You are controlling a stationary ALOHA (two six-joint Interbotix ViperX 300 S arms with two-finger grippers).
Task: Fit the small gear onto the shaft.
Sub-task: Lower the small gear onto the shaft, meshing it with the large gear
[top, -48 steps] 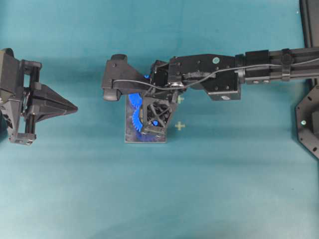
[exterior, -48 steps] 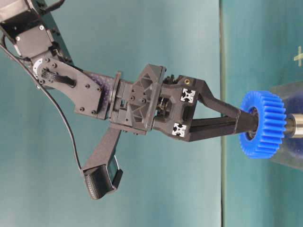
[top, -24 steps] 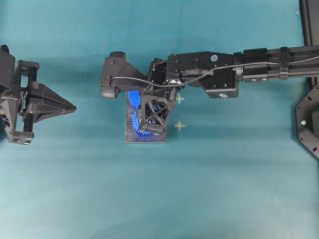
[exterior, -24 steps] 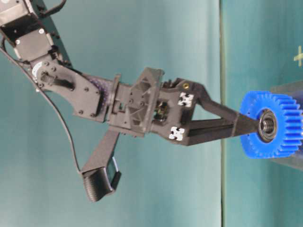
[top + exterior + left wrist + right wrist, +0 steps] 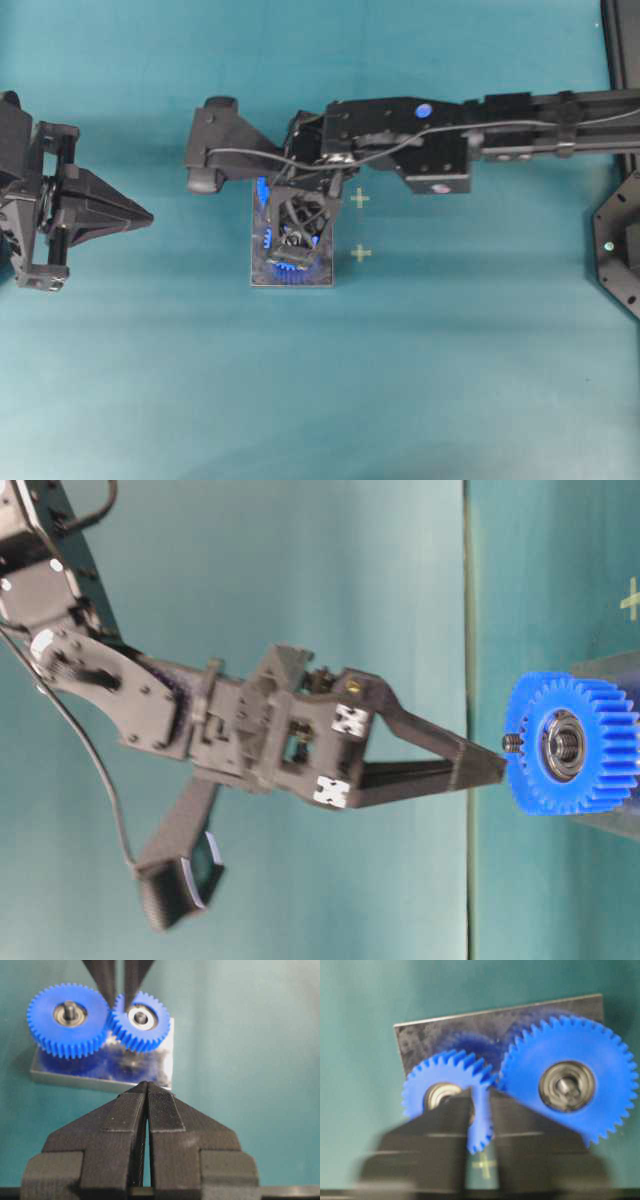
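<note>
The small gear (image 5: 142, 1019) lies flat on the dark plate (image 5: 60, 1077), its teeth meeting the larger blue gear (image 5: 67, 1012). The shaft (image 5: 567, 745) shows inside the small gear's bearing hub. My right gripper (image 5: 497, 767) hangs just above the small gear (image 5: 565, 792), its fingers drawn together to a thin slit and holding nothing. In the right wrist view the gear's rim (image 5: 435, 1072) shows through that slit at my right gripper (image 5: 480, 1095). My left gripper (image 5: 147, 1085) is shut and empty, well to the left of the plate (image 5: 325, 275).
The larger gear (image 5: 567, 1082) sits on its own peg on the same plate (image 5: 435, 1035). Two yellow crosses (image 5: 360, 198) (image 5: 361, 253) mark the teal cloth right of the plate. A black frame (image 5: 620, 240) stands at the right edge.
My right gripper let go of the small gear, leaving it seated flat on the shaft. It then drew back off the gear and closed. My left arm stayed put.
</note>
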